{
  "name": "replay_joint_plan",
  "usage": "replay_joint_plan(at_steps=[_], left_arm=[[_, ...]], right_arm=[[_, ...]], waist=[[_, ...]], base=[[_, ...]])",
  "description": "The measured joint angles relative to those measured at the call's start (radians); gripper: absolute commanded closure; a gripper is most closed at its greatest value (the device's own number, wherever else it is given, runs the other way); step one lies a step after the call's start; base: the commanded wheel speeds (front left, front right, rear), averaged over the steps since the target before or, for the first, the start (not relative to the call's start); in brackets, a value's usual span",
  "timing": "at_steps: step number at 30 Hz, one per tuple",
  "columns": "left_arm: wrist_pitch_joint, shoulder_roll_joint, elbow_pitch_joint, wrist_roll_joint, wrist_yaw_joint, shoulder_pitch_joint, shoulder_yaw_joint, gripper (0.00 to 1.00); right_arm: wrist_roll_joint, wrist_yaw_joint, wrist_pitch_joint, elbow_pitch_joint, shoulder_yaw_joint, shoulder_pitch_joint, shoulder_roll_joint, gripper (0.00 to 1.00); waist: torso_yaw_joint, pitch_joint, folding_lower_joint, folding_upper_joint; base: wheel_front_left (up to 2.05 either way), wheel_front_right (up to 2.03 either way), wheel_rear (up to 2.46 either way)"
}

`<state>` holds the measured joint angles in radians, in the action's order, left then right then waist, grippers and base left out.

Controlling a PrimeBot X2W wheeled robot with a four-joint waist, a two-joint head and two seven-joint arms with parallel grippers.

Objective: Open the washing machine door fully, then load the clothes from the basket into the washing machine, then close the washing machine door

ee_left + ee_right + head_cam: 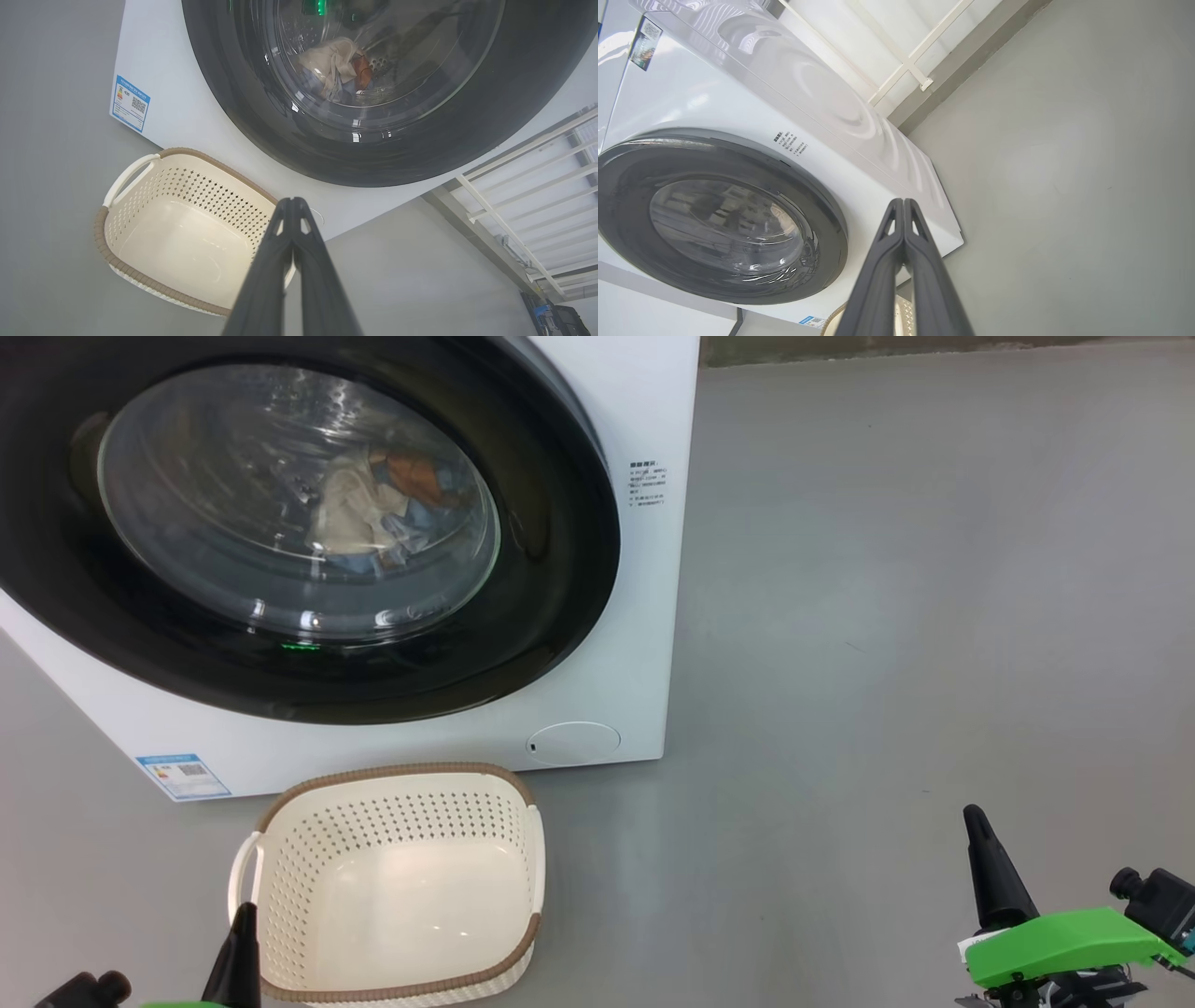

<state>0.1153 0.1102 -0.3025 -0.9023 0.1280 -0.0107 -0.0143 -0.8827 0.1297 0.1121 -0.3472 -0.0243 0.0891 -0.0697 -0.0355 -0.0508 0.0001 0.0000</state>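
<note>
clothes (364,513) in washing machine (644,644), door (565,569) shut, basket (392,771) bare, left gripper (292,201) and right gripper (903,201) closed

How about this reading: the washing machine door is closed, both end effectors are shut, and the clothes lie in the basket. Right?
Not quite: the basket is empty. The head view shows the clothes inside the washing machine, behind the glass of its closed door. The left end effector and right end effector are indeed shut.

The washing machine door (308,644) is sitting shut on the white washing machine (644,411); the clothes (373,513) are lying bunched behind its glass, and the cream basket (397,887) is standing empty in front.
</note>
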Motion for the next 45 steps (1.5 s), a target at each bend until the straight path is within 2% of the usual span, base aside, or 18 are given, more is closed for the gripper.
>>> replay_joint_plan(at_steps=[45], left_arm=[[-0.126, -0.037, 0.012, -0.412, 0.000, -0.034, 0.049, 1.00]], right_arm=[[-0.418, 0.000, -0.129, 0.039, -0.064, 0.000, 0.009, 1.00]], waist=[[0.021, 0.030, 0.0000, 0.0000]], base=[[0.00, 0.00, 0.00]])
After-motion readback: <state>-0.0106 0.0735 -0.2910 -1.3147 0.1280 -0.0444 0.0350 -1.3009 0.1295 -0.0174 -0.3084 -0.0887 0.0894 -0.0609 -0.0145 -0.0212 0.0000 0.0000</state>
